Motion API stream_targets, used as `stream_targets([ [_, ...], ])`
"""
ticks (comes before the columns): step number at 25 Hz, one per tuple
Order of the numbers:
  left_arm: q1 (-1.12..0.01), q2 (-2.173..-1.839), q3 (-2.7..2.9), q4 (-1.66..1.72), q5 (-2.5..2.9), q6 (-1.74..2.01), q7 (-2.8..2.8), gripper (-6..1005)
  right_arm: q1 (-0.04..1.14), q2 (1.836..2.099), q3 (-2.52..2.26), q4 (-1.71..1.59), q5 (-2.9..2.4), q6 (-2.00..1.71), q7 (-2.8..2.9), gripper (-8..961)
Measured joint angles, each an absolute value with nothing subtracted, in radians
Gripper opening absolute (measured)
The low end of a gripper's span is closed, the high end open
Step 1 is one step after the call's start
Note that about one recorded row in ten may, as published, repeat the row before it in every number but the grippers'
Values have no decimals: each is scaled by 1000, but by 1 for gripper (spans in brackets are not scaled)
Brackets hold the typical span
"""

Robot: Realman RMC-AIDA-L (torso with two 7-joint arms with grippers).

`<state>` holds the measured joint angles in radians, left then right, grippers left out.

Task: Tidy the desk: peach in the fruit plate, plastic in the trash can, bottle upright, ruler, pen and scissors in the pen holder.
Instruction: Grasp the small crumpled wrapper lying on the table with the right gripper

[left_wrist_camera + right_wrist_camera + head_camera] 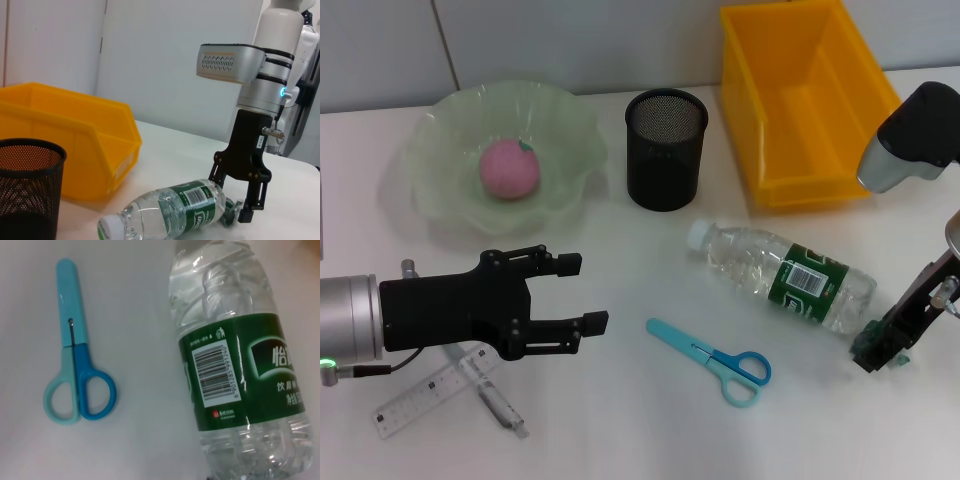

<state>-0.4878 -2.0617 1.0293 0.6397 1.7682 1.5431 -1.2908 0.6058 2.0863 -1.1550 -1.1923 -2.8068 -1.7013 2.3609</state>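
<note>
Lifting the plastic (865,350) cleanly is the job in hand, as I read it. The dark-green scrap sits low on the desk (620,440), just beside the base of the lying bottle (790,275). My right gripper (882,352) stands over it, nearly upright. In the left wrist view the scrap fills the gap between the jaws, but they are still open and not yet holding it.

The scrap is crumpled and shiny, so it could slip. Once the jaws have closed on it, I would raise it straight up and slowly, and watch that it comes along with the jaws. The bottle touches or nearly touches the inner jaw, and a sideways pull might set it rolling. So I would go up first, then swing.

The trash can (800,190) stands beyond the bottle, at the back middle of the desk. I would carry the scrap high over its front wall and let go only when well inside the rim.

My left gripper (588,293) hovers near the front left with its jaws wide and nothing in them, above the ruler (415,395) and pen (495,400). I would keep it there, away from the right arm's path.

The scissors (720,360) lie between the two arms. The peach (510,168) is already in the plate (440,215).
</note>
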Motion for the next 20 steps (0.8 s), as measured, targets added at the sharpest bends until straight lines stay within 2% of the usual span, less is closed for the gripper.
stream_targets([
  [20, -488, -2060, 1029, 641, 1766, 1549, -1289, 812, 607, 2086, -1158, -1183, -2807, -1696, 2363, 652],
])
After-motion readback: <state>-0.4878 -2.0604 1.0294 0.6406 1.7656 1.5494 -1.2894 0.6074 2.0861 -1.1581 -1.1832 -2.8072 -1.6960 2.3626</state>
